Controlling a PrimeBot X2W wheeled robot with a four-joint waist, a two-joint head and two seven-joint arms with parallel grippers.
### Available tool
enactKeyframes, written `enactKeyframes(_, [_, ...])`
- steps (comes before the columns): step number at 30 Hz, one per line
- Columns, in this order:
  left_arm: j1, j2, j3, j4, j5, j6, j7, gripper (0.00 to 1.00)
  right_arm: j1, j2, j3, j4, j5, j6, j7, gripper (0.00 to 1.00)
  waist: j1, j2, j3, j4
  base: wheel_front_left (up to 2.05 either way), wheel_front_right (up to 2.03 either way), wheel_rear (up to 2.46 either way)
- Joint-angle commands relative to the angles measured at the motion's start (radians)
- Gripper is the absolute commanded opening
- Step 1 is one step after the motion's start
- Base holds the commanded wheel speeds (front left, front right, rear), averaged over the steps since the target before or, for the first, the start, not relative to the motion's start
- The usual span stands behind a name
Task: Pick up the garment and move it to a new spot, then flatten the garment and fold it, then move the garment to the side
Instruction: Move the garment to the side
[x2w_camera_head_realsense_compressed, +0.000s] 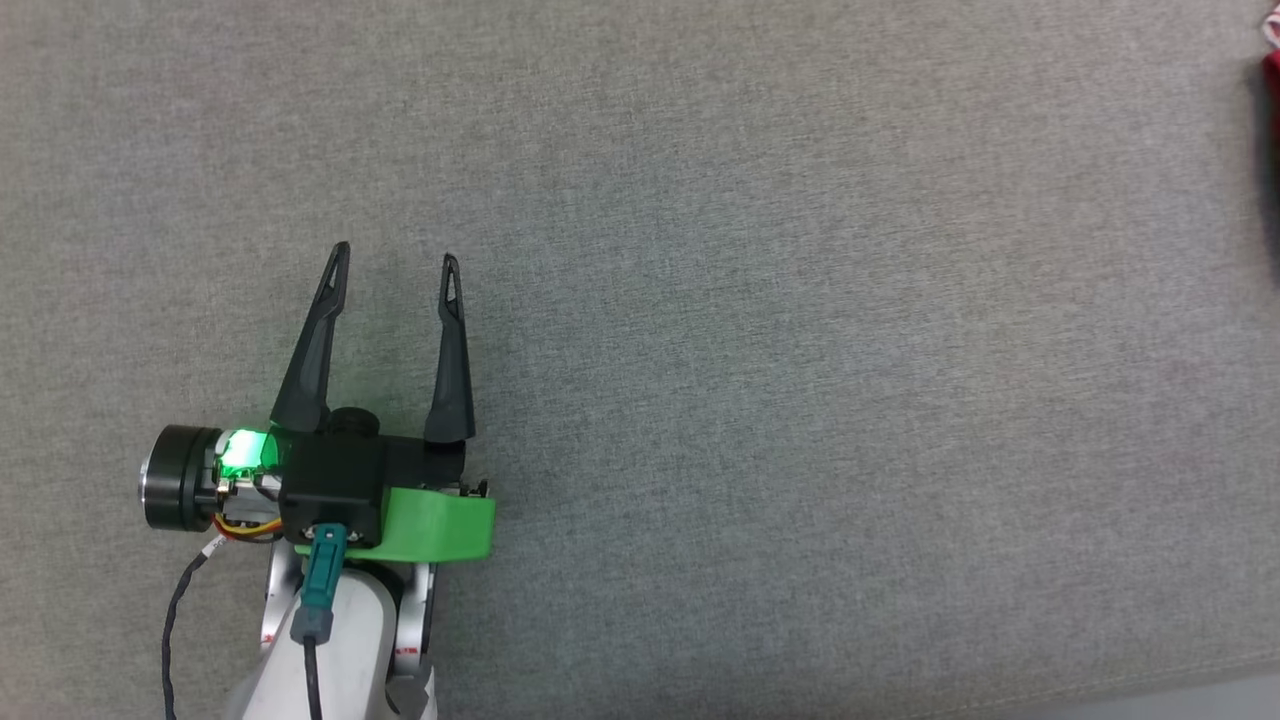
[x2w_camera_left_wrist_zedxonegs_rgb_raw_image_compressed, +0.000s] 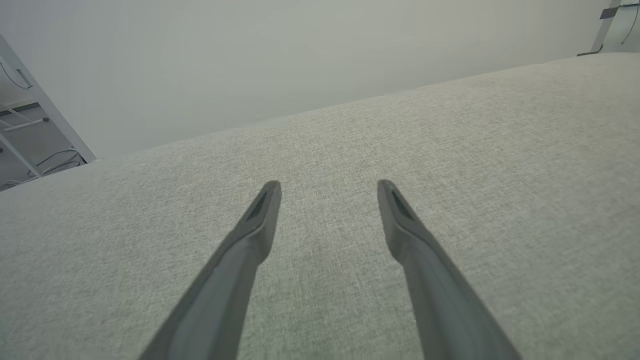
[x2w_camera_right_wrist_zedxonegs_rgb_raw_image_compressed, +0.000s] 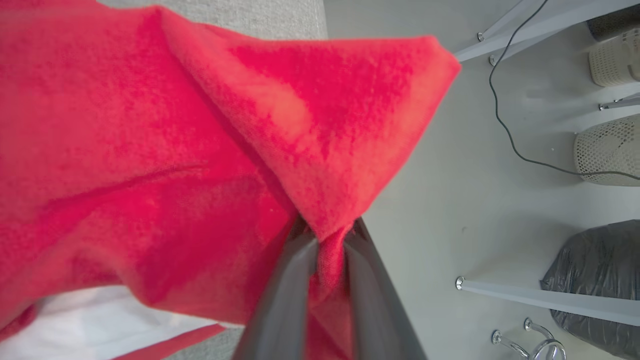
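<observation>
Gripper, left (x2w_camera_head_realsense_compressed: 396, 252): I logged it at the lower left of the head view, fingers spread wide with nothing between them, poised over the grey upholstered surface (x2w_camera_head_realsense_compressed: 800, 300). Its own wrist view agreed.

Garment (x2w_camera_head_realsense_compressed: 1272, 70): a red sliver at the far right edge of the head view. In the right wrist view it was bunched red cloth with a white part at the lower left, and one corner showed against the floor (x2w_camera_right_wrist_zedxonegs_rgb_raw_image_compressed: 450, 200) beyond the surface.

Gripper, right (x2w_camera_right_wrist_zedxonegs_rgb_raw_image_compressed: 330, 235): fingers pinched almost together on a narrow twisted fold of the red cloth.

Hazards, as I judged them:
- The pinch held little cloth, so the weight of the rest could drag the fold out during a lift.
- Loose cloth near the edge could slide floorward toward the cable (x2w_camera_right_wrist_zedxonegs_rgb_raw_image_compressed: 500, 100).
- The left gripper was well apart and gave no support.
- The head view barely caught the garment, so I would steer half blind.
</observation>
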Motion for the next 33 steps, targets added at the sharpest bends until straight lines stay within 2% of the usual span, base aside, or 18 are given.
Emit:
enactKeyframes(1, [-0.02,0.01,-0.006,-0.008,0.0,0.011,-0.006,1.0,-0.021,0.003,-0.003,0.026,-0.011,-0.001,-0.013,0.0,-0.0002,-0.0001,0.019,0.018,0.0,0.0,0.0])
enactKeyframes(4, [-0.021,0.016,-0.014,-0.01,-0.003,0.021,-0.006,1.0,-0.035,0.014,-0.001,0.079,-0.017,-0.001,-0.041,0.0,-0.0002,-0.0001,0.017,0.02,0.0,0.0,0.0])
enactKeyframes(5, [-0.021,0.018,-0.017,-0.009,-0.004,0.025,-0.006,1.0,-0.042,0.023,0.0,0.1,-0.019,-0.001,-0.057,0.31,-0.0002,-0.0001,0.012,0.019,0.0,0.0,0.0])
enactKeyframes(6, [-0.02,0.019,-0.019,-0.007,-0.006,0.028,-0.006,1.0,-0.045,0.031,0.003,0.112,-0.024,-0.001,-0.073,1.0,-0.0002,-0.0001,0.006,0.019,0.0,0.0,0.0])
enactKeyframes(8, [-0.016,0.021,-0.024,-0.001,-0.011,0.033,-0.006,1.0,-0.049,0.054,0.005,0.139,-0.022,-0.001,-0.104,1.0,-0.0002,-0.0001,-0.014,0.016,0.0,0.0,0.0])
enactKeyframes(10, [-0.006,0.021,-0.035,0.013,-0.025,0.039,-0.006,1.0,-0.045,0.064,0.012,0.19,-0.043,-0.001,-0.181,1.0,-0.0002,-0.0001,-0.077,0.021,0.0,0.0,0.0])
enactKeyframes(11, [0.015,0.018,-0.037,0.027,-0.039,0.043,-0.006,1.0,-0.043,0.072,0.011,0.216,-0.081,-0.001,-0.288,1.0,-0.0002,-0.0001,-0.14,0.024,0.0,0.0,0.0])
enactKeyframes(12, [0.03,0.017,-0.036,0.034,-0.047,0.046,-0.006,1.0,-0.037,0.081,0.011,0.222,-0.101,-0.001,-0.344,1.0,-0.0002,-0.0001,-0.17,0.025,0.0,0.0,0.0])
enactKeyframes(16, [0.085,0.015,-0.022,0.046,-0.068,0.05,-0.006,1.0,-0.02,0.133,-0.014,0.215,-0.143,-0.001,-0.515,1.0,-0.0002,-0.0001,-0.25,0.025,0.0,0.0,0.0])
enactKeyframes(19, [0.121,0.016,-0.008,0.05,-0.08,0.05,-0.006,1.0,0.004,0.169,-0.048,0.181,-0.176,-0.001,-0.566,1.0,-0.0002,-0.0001,-0.294,0.027,0.0,0.0,0.0])
enactKeyframes(21, [0.14,0.015,0.001,0.053,-0.086,0.046,-0.006,1.0,0.011,0.199,-0.093,0.133,-0.221,-0.001,-0.574,1.0,-0.0002,-0.0001,-0.321,0.033,0.0,0.0,0.0])
enactKeyframes(25, [0.17,0.008,0.024,0.058,-0.099,0.04,-0.006,1.0,0.099,0.284,-0.272,-0.056,-0.334,-0.001,-0.575,1.0,-0.0002,-0.0001,-0.366,0.041,0.0,0.0,0.0])
enactKeyframes(29, [0.201,0.004,0.044,0.07,-0.105,0.028,-0.006,1.0,0.292,0.421,-0.461,-0.282,-0.465,-0.001,-0.576,1.0,-0.0002,-0.0001,-0.411,0.052,0.0,0.0,0.0])
enactKeyframes(33, [0.217,-0.002,0.053,0.083,-0.104,0.014,-0.006,1.0,0.453,0.543,-0.55,-0.452,-0.561,-0.001,-0.576,1.0,-0.0002,-0.0001,-0.442,0.067,0.0,0.0,0.0])
